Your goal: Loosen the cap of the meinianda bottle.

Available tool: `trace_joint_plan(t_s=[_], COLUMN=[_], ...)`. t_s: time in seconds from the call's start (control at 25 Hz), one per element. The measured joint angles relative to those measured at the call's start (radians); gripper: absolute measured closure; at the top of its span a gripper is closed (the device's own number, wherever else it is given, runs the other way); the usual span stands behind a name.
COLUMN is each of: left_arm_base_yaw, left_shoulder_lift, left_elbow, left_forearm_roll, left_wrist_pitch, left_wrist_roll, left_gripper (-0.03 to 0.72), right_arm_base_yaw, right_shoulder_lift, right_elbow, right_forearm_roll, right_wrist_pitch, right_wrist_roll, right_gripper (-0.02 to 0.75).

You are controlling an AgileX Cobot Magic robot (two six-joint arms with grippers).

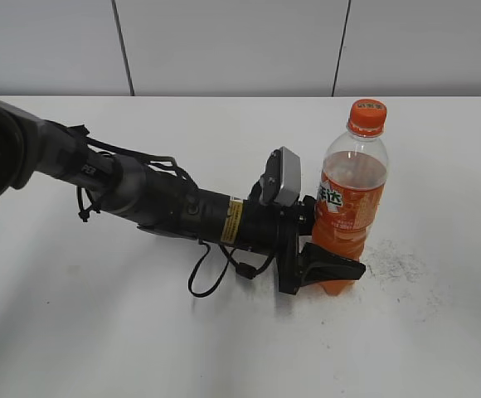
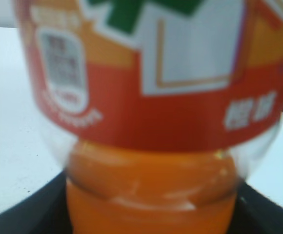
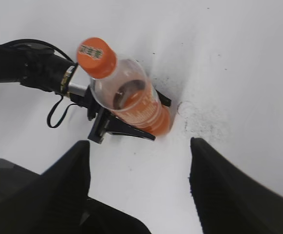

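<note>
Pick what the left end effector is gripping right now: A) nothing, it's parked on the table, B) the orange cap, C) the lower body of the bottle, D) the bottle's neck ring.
C: the left end effector closes around the lower body of the meinianda bottle, below the label, while the cap stands free on top and the right end effector hangs open above.

cap (image 1: 367, 116): free above, all sides | bottle (image 1: 348, 207) base: left gripper (image 1: 327, 264) blocks | right: open table (image 1: 439, 315)
</note>
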Motion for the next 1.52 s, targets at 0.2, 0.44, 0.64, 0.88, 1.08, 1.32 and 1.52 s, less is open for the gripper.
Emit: trace_joint_plan(t_s=[0.2,0.44,0.64,0.88,1.08,1.32,1.52], left_arm_base_yaw=[0.000,0.000,0.000,0.000,0.000,0.000,0.000], left_shoulder_lift=[0.000,0.000,0.000,0.000,0.000,0.000,0.000], left_elbow=[0.000,0.000,0.000,0.000,0.000,0.000,0.000], left_forearm_roll=[-0.003,-0.004,-0.004,-0.004,-0.004,-0.004,-0.003], left_wrist_pitch=[0.002,0.003,0.003,0.003,0.003,0.004,0.004], left_wrist_roll=[0.000,0.000,0.000,0.000,0.000,0.000,0.001], left_gripper=[0.173,0.173,0.173,0.173,0.173,0.173,0.173], right_arm_base_yaw=[0.122,0.269,0.367,0.397,0.397,0.397,0.396], right_shoulder_lift=[0.176,0.369,0.498,0.585,0.591,0.629,0.651], right_elbow=[-0.178,-0.394,-0.534,-0.558,-0.559,-0.561,-0.561], right_forearm_roll=[0.003,-0.128,-0.306,-0.379,-0.347,-0.307,-0.307], right_wrist_pitch=[0.057,0.180,0.205,0.208,0.209,0.210,0.210], right_wrist_roll=[0.015,0.162,0.369,0.415,0.415,0.427,0.444], right_gripper=[0.267,0.267,0.267,0.267,0.267,0.267,0.267])
